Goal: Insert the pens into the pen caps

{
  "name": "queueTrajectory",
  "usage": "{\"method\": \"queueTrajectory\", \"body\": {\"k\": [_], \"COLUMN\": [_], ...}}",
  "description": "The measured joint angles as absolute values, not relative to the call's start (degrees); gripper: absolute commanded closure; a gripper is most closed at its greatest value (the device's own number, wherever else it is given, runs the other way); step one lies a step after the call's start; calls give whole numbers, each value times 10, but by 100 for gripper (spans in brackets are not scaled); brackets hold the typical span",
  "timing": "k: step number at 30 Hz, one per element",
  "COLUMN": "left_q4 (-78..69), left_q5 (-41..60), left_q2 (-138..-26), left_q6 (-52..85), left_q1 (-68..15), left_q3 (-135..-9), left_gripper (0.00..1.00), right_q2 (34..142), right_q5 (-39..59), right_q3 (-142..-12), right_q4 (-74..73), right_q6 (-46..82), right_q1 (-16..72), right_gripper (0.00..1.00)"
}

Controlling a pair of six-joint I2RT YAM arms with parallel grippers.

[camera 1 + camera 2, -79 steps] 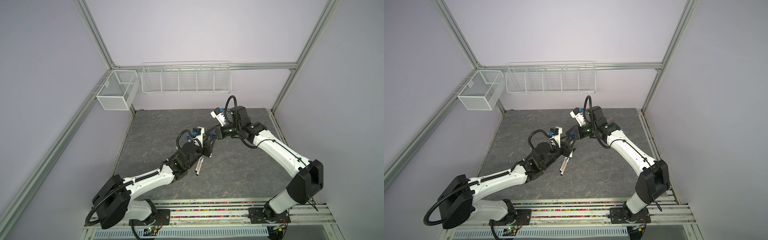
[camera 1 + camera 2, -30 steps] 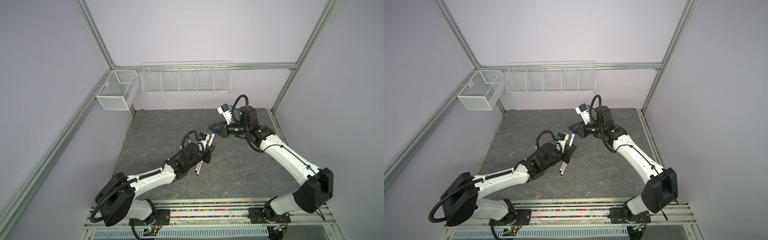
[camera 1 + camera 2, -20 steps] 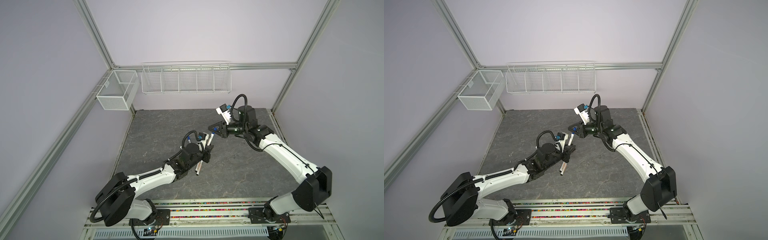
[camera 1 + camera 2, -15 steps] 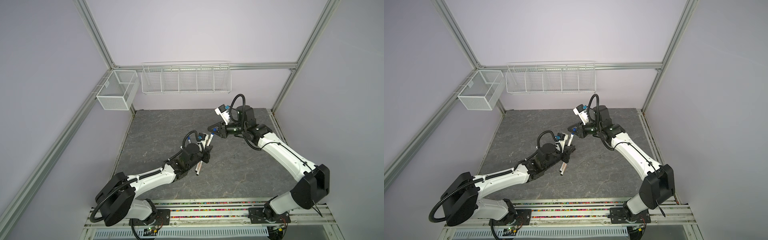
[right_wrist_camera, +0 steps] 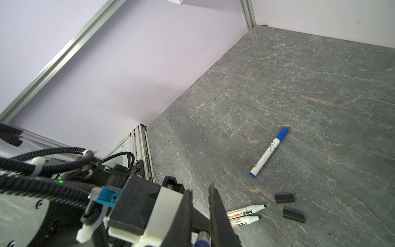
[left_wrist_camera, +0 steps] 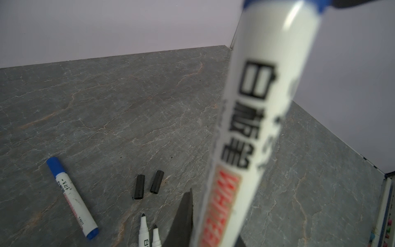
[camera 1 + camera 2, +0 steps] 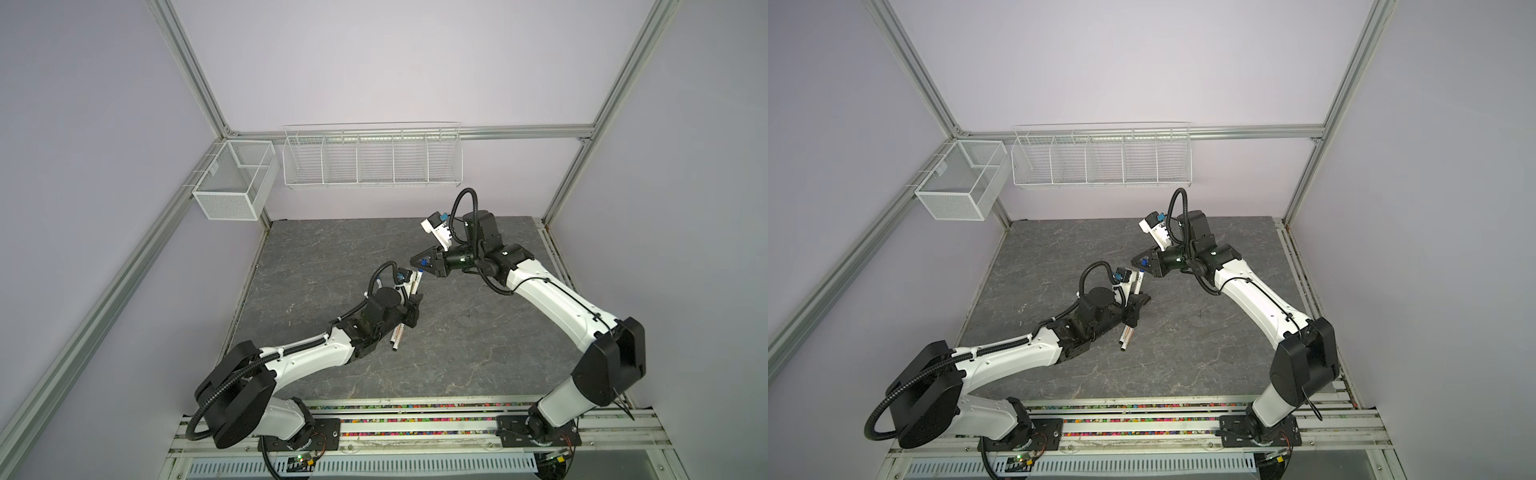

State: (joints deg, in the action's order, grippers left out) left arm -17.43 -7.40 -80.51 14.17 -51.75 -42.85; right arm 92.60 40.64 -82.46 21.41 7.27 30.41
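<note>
The held pen (image 7: 415, 284) stands tilted above the middle of the desk (image 7: 457, 353), its blue-collared tip up and toward the far right. The left fingers (image 7: 415, 302) pinch its printed white barrel, and its lower end sticks out below them. Just past the tip, with a small gap between, the blue cap (image 7: 422, 262) is squeezed between the right fingers (image 7: 432, 257).

The wrist views show the rest lying flat on the desk. A capped pen (image 5: 268, 153), blue at both ends, lies alone. Two black caps (image 5: 284, 198) lie near each other, apart. Two uncapped pens (image 5: 245, 210) lie side by side, their black nibs toward those caps.

The desk is a grey stone-look slab with pale and rust-coloured veins. Lilac walls close it in on the left, far and right, edged by aluminium posts. A white wire basket (image 7: 372, 158) with five compartments hangs on the far wall. A white mesh box (image 7: 232, 183) hangs on the left wall. A metal rail (image 7: 415, 419) runs along the near edge under both arm bases.
</note>
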Motion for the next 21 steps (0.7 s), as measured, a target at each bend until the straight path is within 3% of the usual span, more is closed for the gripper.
{"method": "queueTrajectory", "body": {"k": [11,21], "left_q4": [-174,-125], "left_q5": [-77,5], "left_q2": [-811,-768], "left_q6": [145,176], "left_q1": [-513,-501], "left_q3": [-428,-428], "left_gripper": [100,100], "right_q2": [935,937], "right_q5": [404,426], "right_q3": [-824,-818], "right_q4": [216,225], "right_q6": [73,127], "right_q1": [301,282], "right_gripper": [93,93]}}
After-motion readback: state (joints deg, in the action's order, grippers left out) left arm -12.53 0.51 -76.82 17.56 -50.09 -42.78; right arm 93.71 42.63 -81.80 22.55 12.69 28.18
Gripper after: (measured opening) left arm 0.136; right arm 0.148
